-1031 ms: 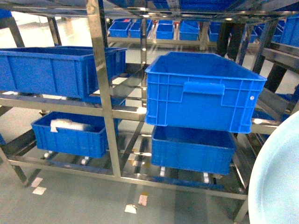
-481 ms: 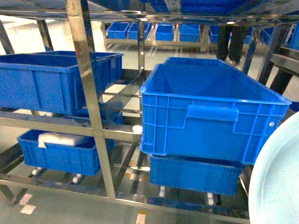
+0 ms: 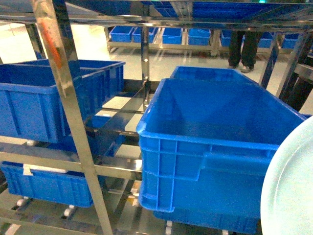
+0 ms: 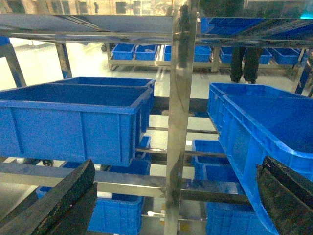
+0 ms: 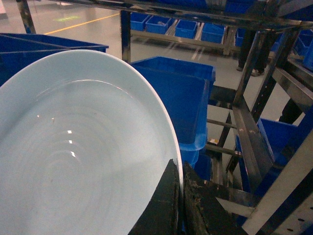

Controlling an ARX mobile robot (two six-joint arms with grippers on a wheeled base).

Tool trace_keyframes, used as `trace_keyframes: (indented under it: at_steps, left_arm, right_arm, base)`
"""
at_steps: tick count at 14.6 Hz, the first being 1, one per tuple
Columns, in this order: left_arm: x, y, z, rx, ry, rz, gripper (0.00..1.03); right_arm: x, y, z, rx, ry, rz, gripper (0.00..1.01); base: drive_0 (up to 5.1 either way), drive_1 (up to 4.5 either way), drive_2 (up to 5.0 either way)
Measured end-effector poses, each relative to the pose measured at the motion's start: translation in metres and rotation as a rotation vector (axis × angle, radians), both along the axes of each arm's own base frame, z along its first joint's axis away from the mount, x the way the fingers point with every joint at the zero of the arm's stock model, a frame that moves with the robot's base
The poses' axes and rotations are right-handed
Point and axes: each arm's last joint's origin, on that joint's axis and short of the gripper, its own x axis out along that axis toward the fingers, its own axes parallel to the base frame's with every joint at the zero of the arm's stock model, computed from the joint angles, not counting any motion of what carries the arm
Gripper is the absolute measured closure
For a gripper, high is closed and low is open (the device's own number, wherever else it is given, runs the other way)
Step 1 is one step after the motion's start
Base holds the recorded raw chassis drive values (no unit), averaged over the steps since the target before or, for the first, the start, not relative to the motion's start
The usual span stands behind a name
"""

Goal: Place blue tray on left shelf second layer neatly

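The blue tray (image 5: pixel 73 147) is a pale glossy dish standing on edge and filling the left of the right wrist view. My right gripper (image 5: pixel 181 196) is shut on its rim at the lower right. In the head view only the blue tray's curved edge (image 3: pixel 291 191) shows, at the lower right corner. My left gripper (image 4: pixel 177 169) is open with nothing in it, its dark fingers (image 4: pixel 63 200) set wide either side of a steel upright. The left shelf second layer (image 3: pixel 44 159) is a steel rail tier. A deep dark-blue crate (image 3: pixel 34 103) sits on it.
A shiny steel upright (image 3: pixel 68 112) stands close in front, left of centre. A large dark-blue crate (image 3: pixel 220 142) fills the right bay, with another under it. More crates sit on the lower tier (image 3: pixel 44 186) and on far racks. A person's legs (image 3: pixel 243 49) stand at the back.
The head view has closed in on the rack: the crates loom larger and the near upright has slid left. The tray stays at the lower right edge.
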Motion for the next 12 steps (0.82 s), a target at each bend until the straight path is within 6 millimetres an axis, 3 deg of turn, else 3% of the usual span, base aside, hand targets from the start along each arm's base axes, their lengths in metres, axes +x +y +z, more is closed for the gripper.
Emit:
trace_keyframes:
  at_steps: [12]
  left_arm:
    - [0.0000, -0.0001, -0.0003, 0.000, 0.003, -0.001, 0.05]
  right_arm:
    - [0.0000, -0.0001, -0.0007, 0.000, 0.006, -0.002, 0.99]
  base:
    - [0.1, 2.79, -2.6]
